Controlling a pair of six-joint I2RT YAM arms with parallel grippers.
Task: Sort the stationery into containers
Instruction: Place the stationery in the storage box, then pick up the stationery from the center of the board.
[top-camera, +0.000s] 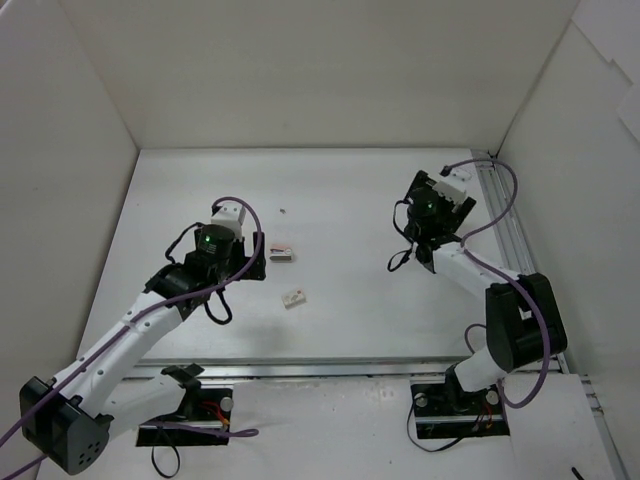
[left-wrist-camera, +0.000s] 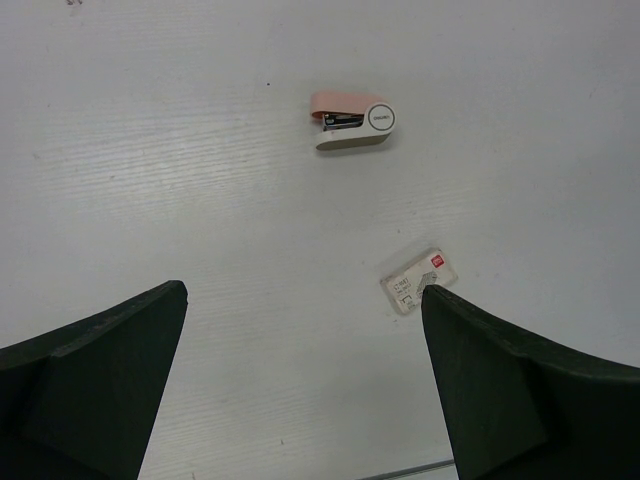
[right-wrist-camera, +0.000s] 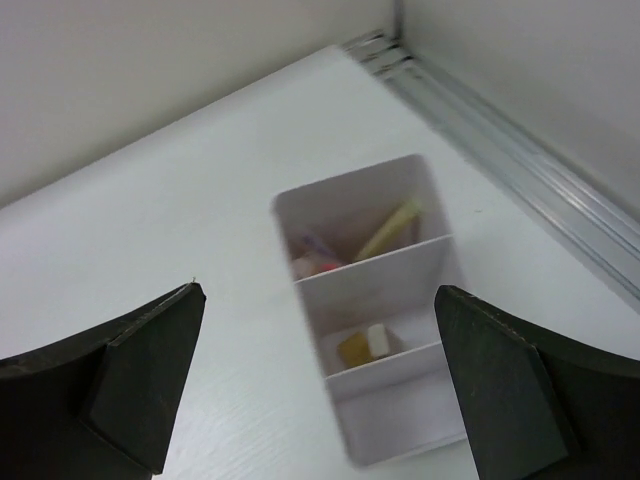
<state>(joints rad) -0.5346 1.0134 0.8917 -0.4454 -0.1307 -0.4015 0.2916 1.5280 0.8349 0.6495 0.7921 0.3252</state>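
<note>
On the white table (top-camera: 350, 320), seen from above, two small pieces of stationery lie near the centre, well apart from the right arm. One is a small pink-and-cream stapler (left-wrist-camera: 352, 120). The other is a white block with a red label (left-wrist-camera: 420, 281), lying at roughly 6 o'clock from the stapler in the overhead view, the two apart.

The left gripper (left-wrist-camera: 302, 295) hangs above this spot, released, its dark fingers (left-wrist-camera: 100, 380) spread wide and grasping nothing. In its wrist view the stapler sits at about 1 o'clock, beyond the fingertips. The labelled block lies right at the tip of the 3 o'clock finger – whether they touch cannot be told.

The right gripper (right-wrist-camera: 320, 292) is at the far right of the table, also released, its fingers (right-wrist-camera: 510, 390) spread wider than the white bin (right-wrist-camera: 400, 425) below it. Dividers split the bin into compartments. The one at 12 o'clock holds a yellow-green pen (right-wrist-camera: 390, 228) leaning toward its 1 o'clock corner, with pink and reddish items (right-wrist-camera: 315, 262) beside it at 9 o'clock – too blurred to name. The middle compartment holds a small orange piece (right-wrist-camera: 352, 348) and a pale block (right-wrist-camera: 378, 338), just beside each other. The compartment at 6 o'clock looks empty. A metal rail (right-wrist-camera: 500, 150) runs along the table's edge at 2 o'clock from the bin.
</note>
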